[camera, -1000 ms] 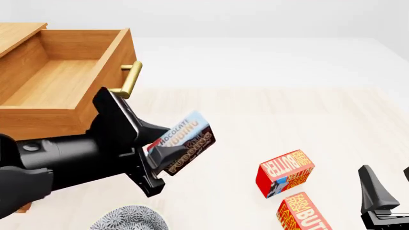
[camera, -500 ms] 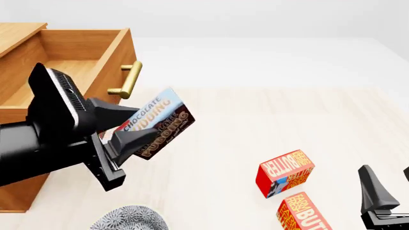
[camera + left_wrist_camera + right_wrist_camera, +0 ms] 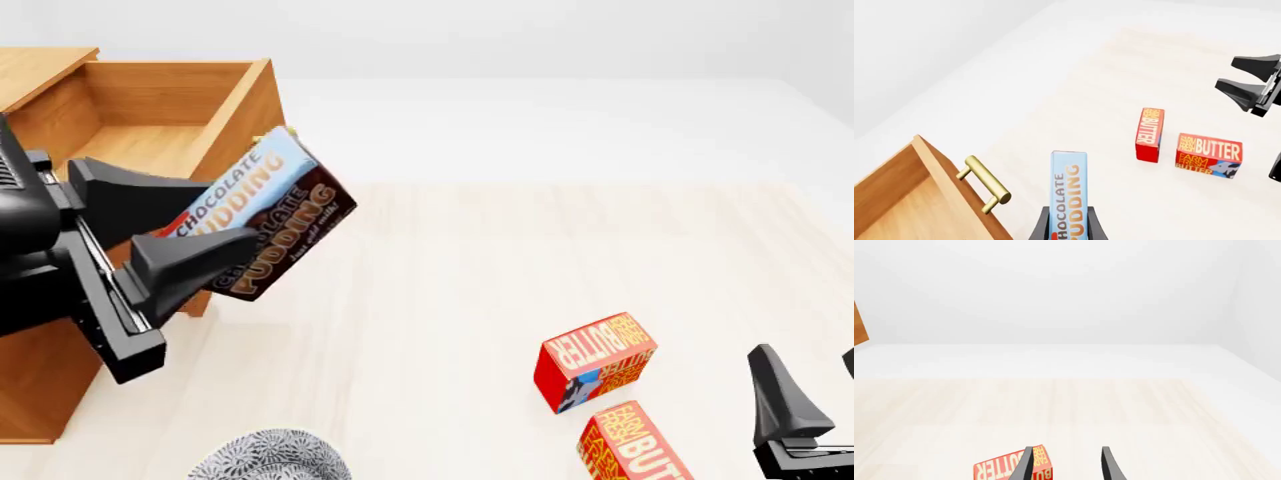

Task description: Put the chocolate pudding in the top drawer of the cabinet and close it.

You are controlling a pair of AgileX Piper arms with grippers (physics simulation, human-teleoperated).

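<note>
— Left hand [image 3: 180, 245] is pinching the chocolate pudding [image 3: 264, 222] between its fingers, holding it off the desk [image 3: 441, 300], just ahead of the hand, beside the top drawer [image 3: 127, 165].

— Which step is running?

— Carrying, I'm judging (the drawer is standing open). Next, it's needing to clear the drawer's side wall, lower the box inside, let go.

— Right hand [image 3: 1066, 465]?

— Hovering spread and unladen near a butter box [image 3: 1011, 471], well apart.

Bright, even, diffuse light is filling every view; nothing is blurring or glaring. Shadows are barely showing on the pale tabletop [image 3: 534, 260], and edges are staying sharp without distortion.
</note>
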